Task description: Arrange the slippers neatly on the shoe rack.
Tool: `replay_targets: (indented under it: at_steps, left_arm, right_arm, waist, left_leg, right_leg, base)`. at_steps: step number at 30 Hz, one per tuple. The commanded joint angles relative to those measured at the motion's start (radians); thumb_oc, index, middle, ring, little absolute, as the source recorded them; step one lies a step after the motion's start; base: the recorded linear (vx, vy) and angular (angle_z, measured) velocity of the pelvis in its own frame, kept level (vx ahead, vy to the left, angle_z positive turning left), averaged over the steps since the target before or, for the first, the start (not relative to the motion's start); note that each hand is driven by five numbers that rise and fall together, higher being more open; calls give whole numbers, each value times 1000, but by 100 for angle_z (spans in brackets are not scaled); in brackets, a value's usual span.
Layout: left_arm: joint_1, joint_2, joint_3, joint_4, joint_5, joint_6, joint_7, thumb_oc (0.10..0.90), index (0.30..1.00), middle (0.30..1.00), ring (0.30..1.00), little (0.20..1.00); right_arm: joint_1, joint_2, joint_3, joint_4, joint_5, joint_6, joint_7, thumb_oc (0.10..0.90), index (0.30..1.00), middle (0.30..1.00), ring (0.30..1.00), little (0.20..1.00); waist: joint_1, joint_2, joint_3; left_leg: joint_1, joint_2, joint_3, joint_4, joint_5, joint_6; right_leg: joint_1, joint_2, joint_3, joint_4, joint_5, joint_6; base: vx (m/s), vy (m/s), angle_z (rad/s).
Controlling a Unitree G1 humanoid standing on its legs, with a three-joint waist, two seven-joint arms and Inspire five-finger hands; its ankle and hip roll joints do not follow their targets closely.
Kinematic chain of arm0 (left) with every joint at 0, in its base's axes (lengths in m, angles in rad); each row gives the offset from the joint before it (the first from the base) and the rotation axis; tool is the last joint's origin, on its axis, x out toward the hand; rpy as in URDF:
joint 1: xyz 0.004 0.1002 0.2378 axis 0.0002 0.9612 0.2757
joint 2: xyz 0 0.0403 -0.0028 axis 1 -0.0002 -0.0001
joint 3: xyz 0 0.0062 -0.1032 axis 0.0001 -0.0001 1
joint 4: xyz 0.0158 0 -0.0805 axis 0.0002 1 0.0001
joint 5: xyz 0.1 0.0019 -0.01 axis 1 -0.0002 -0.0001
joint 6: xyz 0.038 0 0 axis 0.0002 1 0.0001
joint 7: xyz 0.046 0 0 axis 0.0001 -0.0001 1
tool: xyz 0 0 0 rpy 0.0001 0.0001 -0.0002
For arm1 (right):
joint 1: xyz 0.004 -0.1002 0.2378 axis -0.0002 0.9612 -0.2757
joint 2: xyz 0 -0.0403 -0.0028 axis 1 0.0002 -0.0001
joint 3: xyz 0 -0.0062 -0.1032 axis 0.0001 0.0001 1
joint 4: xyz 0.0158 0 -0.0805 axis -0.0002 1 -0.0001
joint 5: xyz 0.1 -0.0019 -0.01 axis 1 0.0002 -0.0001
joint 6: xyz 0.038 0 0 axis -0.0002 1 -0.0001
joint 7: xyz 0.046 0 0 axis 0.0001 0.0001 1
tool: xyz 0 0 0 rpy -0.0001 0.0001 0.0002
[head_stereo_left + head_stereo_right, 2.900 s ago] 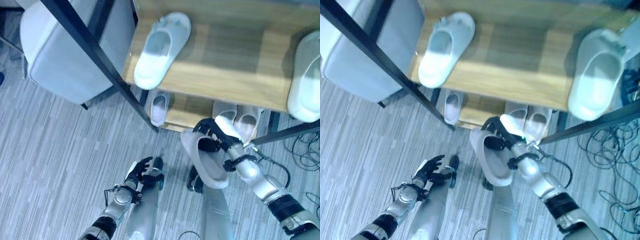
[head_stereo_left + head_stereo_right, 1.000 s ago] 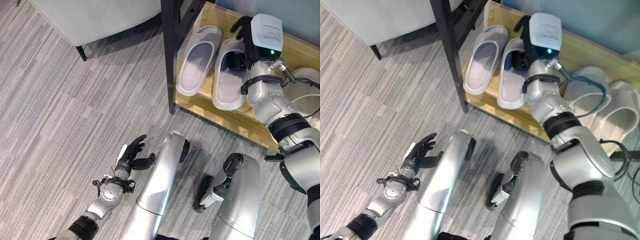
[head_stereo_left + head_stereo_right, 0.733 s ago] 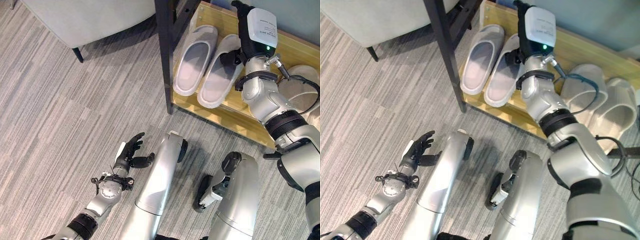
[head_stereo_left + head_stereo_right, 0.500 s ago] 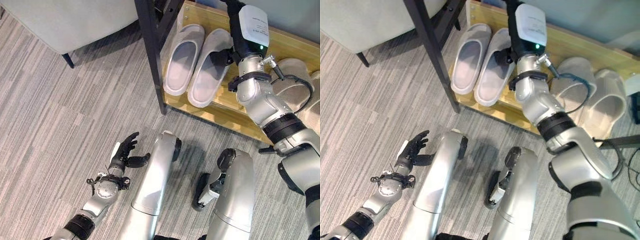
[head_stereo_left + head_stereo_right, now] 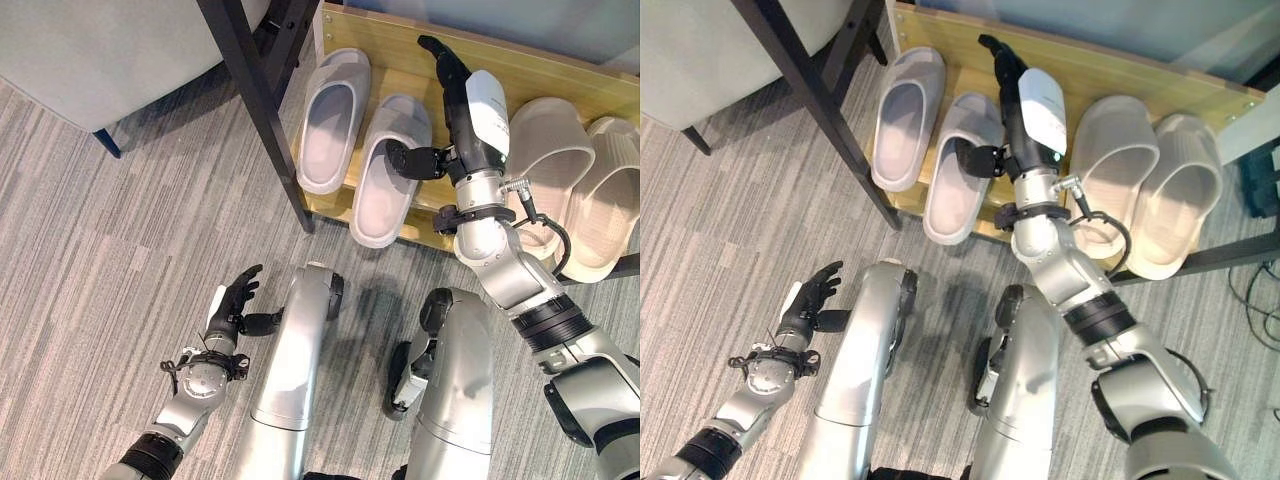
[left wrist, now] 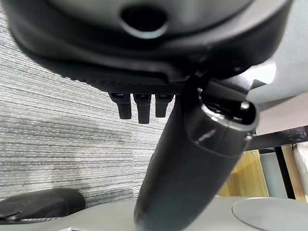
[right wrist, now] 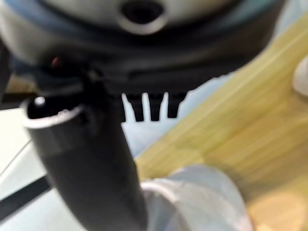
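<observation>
Grey striped carpet [image 5: 110, 250] all over the floor here, with a low wooden shoe rack [image 5: 1110, 75] pushed against the far wall and a black metal frame leg [image 5: 255, 95] cutting across in front of its left end.

Closest to me, the left hand [image 5: 232, 305] is just hanging low over the carpet, fingers loose and spread, holding nothing.

Further in, the right hand [image 5: 460, 95] is stretched out over the rack's bottom shelf. Fingers are straight and pointing toward the wall, with the thumb sticking out sideways toward the inner slipper [image 5: 388, 172]. From the head cameras the thumb tip looks like it's touching that slipper's upper edge, and the wrist view shows a pale rounded slipper edge right by the thumb, but honestly I can't tell if it's pressing or only just beside it. Either way it's not gripping anything.

That slipper sits next to the outer slipper [image 5: 332, 122], both pale grey, toes toward the wall. The inner one is angled a bit and its heel hangs over the shelf's front edge.

Over to the right on the same shelf there's a beige pair [image 5: 1145, 180] side by side, just past the robot's forearm.
</observation>
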State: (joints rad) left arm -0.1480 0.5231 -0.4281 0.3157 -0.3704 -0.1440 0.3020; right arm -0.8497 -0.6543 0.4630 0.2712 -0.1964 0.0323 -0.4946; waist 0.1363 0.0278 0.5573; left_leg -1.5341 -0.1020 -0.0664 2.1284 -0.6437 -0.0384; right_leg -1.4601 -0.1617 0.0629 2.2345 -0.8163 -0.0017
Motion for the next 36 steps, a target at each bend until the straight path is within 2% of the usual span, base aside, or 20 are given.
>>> replay_targets:
  at_steps: [1, 7, 11, 22, 23, 32, 36]
  left_arm:
    - [-23, -75, -72, -76, 35, -65, 11, 800, 900, 900, 900, 900]
    - [-29, -63, -75, -57, 20, -66, 4, 800, 900, 900, 900, 900]
    - [-29, -64, -74, -55, 22, -64, 2, 800, 900, 900, 900, 900]
    - [-39, -64, -102, -46, 10, -97, 2, 800, 900, 900, 900, 900]
    - [-41, -58, -117, -38, 5, -104, 5, 800, 900, 900, 900, 900]
    - [-47, -52, -136, -23, -10, -118, 3, 800, 900, 900, 900, 900]
    - [-54, -52, -138, -16, -20, -118, 2, 800, 900, 900, 900, 900]
  right_arm:
    - [-172, -20, -46, -53, -66, -54, -64, 800, 900, 900, 900, 900]
    - [-313, -79, 67, 50, -24, -53, -31, 800, 900, 900, 900, 900]
    - [-330, -90, 82, 43, -23, -56, -29, 800, 900, 900, 900, 900]
    - [-451, -123, 149, 166, -140, -26, -91, 800, 900, 900, 900, 900]
    - [-497, -136, 178, 228, -155, -9, -99, 800, 900, 900, 900, 900]
    - [-602, -128, 280, 381, -135, 0, -103, 800, 900, 900, 900, 900]
    - [-650, -119, 337, 437, -98, -5, -80, 800, 900, 900, 900, 900]
  waist:
    - [53, -22, -37]
    - [66, -23, -37]
    - [64, -26, -37]
    - [93, -5, -37]
    - [104, -7, -37]
    - [122, 5, -37]
    - [120, -1, -37]
  left_leg:
    - [-36, -6, -6, 1, -68, -80]
    - [-36, -6, -16, -3, -61, -92]
    - [-36, -5, -16, -8, -58, -93]
    - [-36, -11, -30, -6, -60, -97]
    - [-36, -12, -33, -5, -61, -98]
    - [-36, -13, -39, -7, -63, -103]
    - [-36, -9, -39, -10, -63, -107]
  right_leg:
    - [61, -15, -14, 120, 171, -56]
    - [63, -23, -14, 123, 173, -53]
    - [64, -28, -15, 121, 175, -49]
    - [79, -39, -28, 116, 167, -49]
    - [83, -42, -29, 118, 165, -49]
    - [91, -51, -37, 114, 163, -50]
    - [89, -55, -33, 113, 164, -49]
  base:
    - [0, 0, 0]
    - [0, 0, 0]
    - [0, 0, 0]
    - [0, 0, 0]
    - [0, 0, 0]
    - [2, -6, 6]
    - [-2, 0, 3]
